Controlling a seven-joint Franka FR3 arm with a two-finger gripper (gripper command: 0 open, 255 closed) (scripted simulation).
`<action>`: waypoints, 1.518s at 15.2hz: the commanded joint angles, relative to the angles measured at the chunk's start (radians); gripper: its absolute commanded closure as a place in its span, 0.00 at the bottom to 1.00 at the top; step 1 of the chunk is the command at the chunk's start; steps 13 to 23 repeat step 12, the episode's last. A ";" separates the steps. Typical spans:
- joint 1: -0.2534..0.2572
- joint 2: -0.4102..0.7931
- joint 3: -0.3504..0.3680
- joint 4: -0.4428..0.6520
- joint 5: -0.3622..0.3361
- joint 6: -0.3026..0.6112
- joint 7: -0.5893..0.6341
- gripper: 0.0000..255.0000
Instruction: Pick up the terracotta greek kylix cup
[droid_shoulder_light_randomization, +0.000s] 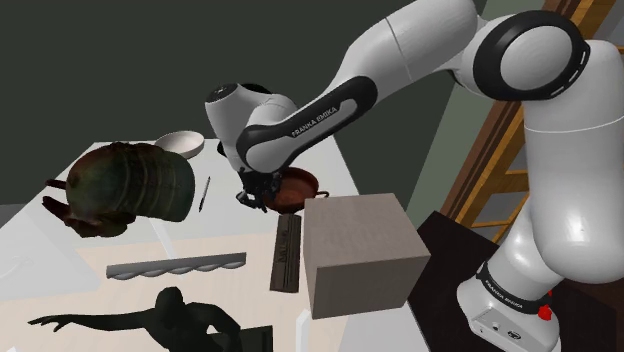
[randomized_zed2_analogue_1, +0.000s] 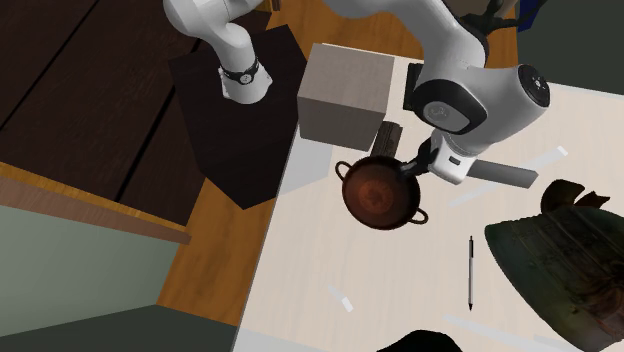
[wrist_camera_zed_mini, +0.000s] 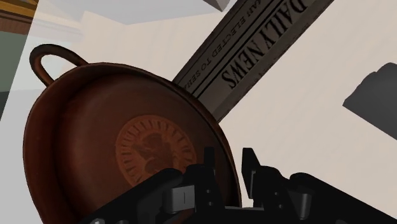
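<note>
Nearest us in the shoulder view, a dark figure (droid_shoulder_light_randomization: 185, 315) is cut off by the bottom edge, so we cannot say what it is. Beyond it a pale box (droid_shoulder_light_randomization: 360, 250) stands at the desk's (droid_shoulder_light_randomization: 230, 228) edge by the stand (droid_shoulder_light_randomization: 452, 262), with a folded newspaper (droid_shoulder_light_randomization: 287, 252) just beside it. The wrist view reads "DAILY NEWS" there, the rest cropped.

Next, near that same edge, comes the reddish-brown kylix cup (droid_shoulder_light_randomization: 298, 187), half hidden behind the gripper (droid_shoulder_light_randomization: 258, 195). In the wrist view the fingers (wrist_camera_zed_mini: 207, 167) are open astride its rim, one inside the bowl and one outside. One loop handle (wrist_camera_zed_mini: 48, 60) shows. We cannot tell whether the cup's foot touches the desk.

Farther off lie a pen (droid_shoulder_light_randomization: 203, 193) and a dark, rusty domed thing (droid_shoulder_light_randomization: 130, 185), then a white bowl (droid_shoulder_light_randomization: 180, 145).
</note>
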 joint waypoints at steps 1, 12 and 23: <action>-0.002 -0.013 0.003 0.010 0.006 -0.020 -0.007 1.00; -0.006 -0.066 0.015 0.058 0.034 -0.115 -0.035 1.00; -0.006 -0.066 0.015 0.058 0.034 -0.115 -0.035 1.00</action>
